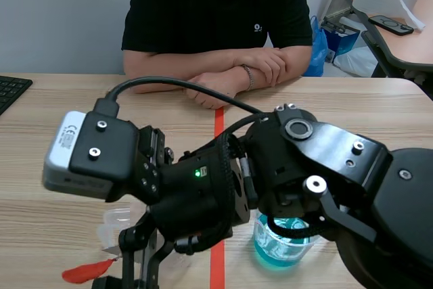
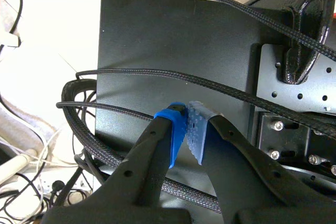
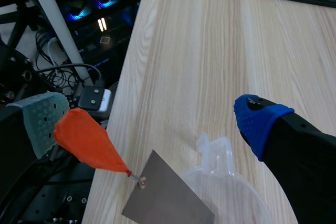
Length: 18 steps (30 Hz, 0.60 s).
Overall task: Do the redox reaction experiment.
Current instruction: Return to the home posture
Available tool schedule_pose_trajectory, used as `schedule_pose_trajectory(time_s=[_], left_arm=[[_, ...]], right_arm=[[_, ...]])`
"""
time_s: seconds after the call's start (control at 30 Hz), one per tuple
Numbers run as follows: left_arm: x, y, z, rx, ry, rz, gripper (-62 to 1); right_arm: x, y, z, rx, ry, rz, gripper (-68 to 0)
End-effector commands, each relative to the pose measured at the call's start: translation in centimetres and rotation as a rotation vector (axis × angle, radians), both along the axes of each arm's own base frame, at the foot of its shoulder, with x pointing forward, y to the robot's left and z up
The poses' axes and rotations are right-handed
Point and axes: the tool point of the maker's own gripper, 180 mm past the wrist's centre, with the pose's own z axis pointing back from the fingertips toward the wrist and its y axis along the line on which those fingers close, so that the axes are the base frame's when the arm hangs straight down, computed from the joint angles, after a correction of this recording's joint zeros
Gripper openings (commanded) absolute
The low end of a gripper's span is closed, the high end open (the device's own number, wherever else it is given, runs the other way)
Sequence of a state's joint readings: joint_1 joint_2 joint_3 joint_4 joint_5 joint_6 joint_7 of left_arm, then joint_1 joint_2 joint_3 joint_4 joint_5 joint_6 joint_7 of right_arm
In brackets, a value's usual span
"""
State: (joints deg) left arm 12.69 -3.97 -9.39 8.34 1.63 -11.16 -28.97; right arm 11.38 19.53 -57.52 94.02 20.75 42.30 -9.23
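The right gripper [image 3: 149,109] is wide open and holds nothing. An orange-red tab [image 3: 86,141] sits by its grey-green pad [image 3: 42,121] at the edge of the wooden table [image 3: 220,51], tip joined to a flat grey metal sheet [image 3: 168,199]. Bare wood lies ahead. The left gripper [image 2: 186,121] is closed on nothing. A glass of blue liquid [image 1: 284,247] stands under the right arm [image 1: 352,167].

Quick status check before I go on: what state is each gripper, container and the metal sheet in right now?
left gripper, shut on nothing, pads together.
right gripper, open, fingers wide apart.
beaker of blue liquid, upright, partly full.
clear plastic cup, upright, looks empty.
metal sheet, not gripped, next to the cup.
orange-red tab, joined to a corner of the sheet, not gripped.
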Motion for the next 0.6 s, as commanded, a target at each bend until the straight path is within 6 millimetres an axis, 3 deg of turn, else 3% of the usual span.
schedule_pose_trajectory(time_s=[0.0,0.27,0.4,0.57], left_arm=[[0.0,0.2,0.2,0.003,-0.012,0.002,-58.2],[0.0,0.2,0.2,0.003,-0.012,0.002,-58.2],[0.0,0.2,0.2,0.003,-0.012,0.002,-58.2],[0.0,0.2,0.2,0.003,-0.012,0.002,-58.2]], right_arm=[[0.4,0.2,1.8,0.066,0.011,-0.001,-1.7],[-0.4,0.5,6.1,0.236,0.128,0.012,0.4],[2.0,0.1,6.9,0.258,0.110,-0.116,0.4],[5.1,-2.3,7.1,0.277,0.107,-0.279,0.4]])
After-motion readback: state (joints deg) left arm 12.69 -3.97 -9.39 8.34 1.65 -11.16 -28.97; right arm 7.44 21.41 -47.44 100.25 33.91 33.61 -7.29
